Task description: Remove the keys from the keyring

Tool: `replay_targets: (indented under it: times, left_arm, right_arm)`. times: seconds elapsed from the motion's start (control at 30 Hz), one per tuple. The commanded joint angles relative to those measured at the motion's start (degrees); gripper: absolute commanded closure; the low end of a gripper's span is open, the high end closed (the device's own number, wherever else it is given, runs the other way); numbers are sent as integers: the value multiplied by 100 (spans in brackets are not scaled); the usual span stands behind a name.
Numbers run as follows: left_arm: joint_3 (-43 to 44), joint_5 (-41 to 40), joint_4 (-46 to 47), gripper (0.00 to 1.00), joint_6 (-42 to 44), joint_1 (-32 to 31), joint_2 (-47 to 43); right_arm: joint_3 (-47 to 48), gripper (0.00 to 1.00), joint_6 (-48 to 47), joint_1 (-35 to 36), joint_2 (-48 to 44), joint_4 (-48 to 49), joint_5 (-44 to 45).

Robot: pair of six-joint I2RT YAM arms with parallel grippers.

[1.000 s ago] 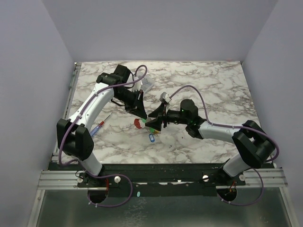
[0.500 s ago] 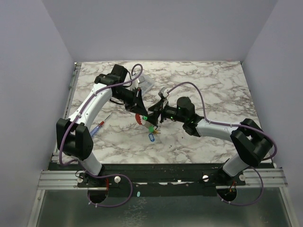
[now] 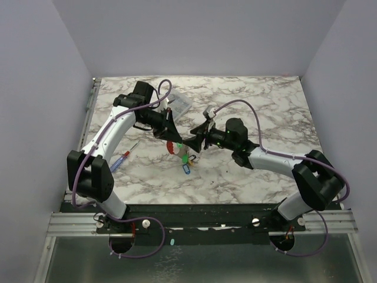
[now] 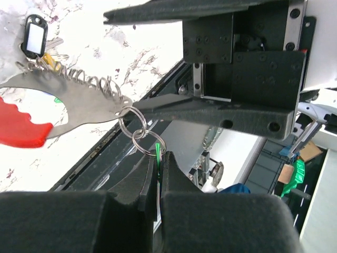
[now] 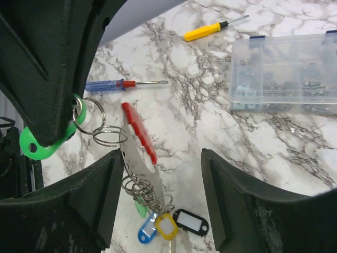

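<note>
- Now the left gripper (image 3: 175, 140) has its jaws pressed together on a green tag (image 5: 39, 151), which is linked to the keyring (image 4: 136, 130).
- A red-edged metal fob (image 5: 138, 132) hangs from the rings. The keys (image 5: 164, 225) cluster at its low end, over the table (image 3: 265, 106); whether they touch it cannot be told.
- The right gripper (image 3: 191, 143) is spread and grips nothing. In its wrist view the fob lies between its fingers (image 5: 79, 205).
- Compared with one second ago, the left gripper has barely moved, and the right gripper sits farther from the bases.
- Fob and keys have shifted slightly away from the bases too.
</note>
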Motion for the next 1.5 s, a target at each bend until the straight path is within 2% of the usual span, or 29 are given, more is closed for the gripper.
replay_targets:
  times: [0.0,0.27,0.47,0.57,0.63,0.77,0.87,1.0,1.2,1.33,1.47]
  left_arm:
    - [-106,270,182,100,-204,58,-222]
    - [-173,312,598,100,-397,55,-149]
    - [-440,358,1009,100,-438,96,-34]
    - [-758,537,1403,100,-748,111,-18]
    - [-1012,600,1766,100,-1011,111,-66]
    - [-1348,642,2286,100,-1441,109,-172]
    - [-1330,626,2358,100,-1522,106,-212]
    - [-1368,654,2406,100,-1602,119,-263]
    - [-1457,763,2515,100,-1746,128,-358]
    - [-1498,780,2572,100,-1822,128,-402]
    - [-1543,806,2614,100,-1870,128,-408]
  right_arm:
    - [-126,34,-238,-151,-217,-75,-34]
    - [-116,40,-679,-649,-133,-175,-286]
    - [-99,42,-1096,-837,-272,-399,-1804]
    - [-337,44,-520,-803,-247,216,-2479]
    - [-497,47,-216,-688,-222,657,-2557]
    - [-723,46,513,-387,-51,1716,-2249]
    - [-729,46,818,-207,191,2046,-1752]
    - [-757,46,1075,6,485,2454,-1330]
    - [-1037,40,1377,83,756,3392,-729]
    - [-1262,39,1629,108,895,4180,-280]
    - [-1336,40,1660,127,913,4488,-155]
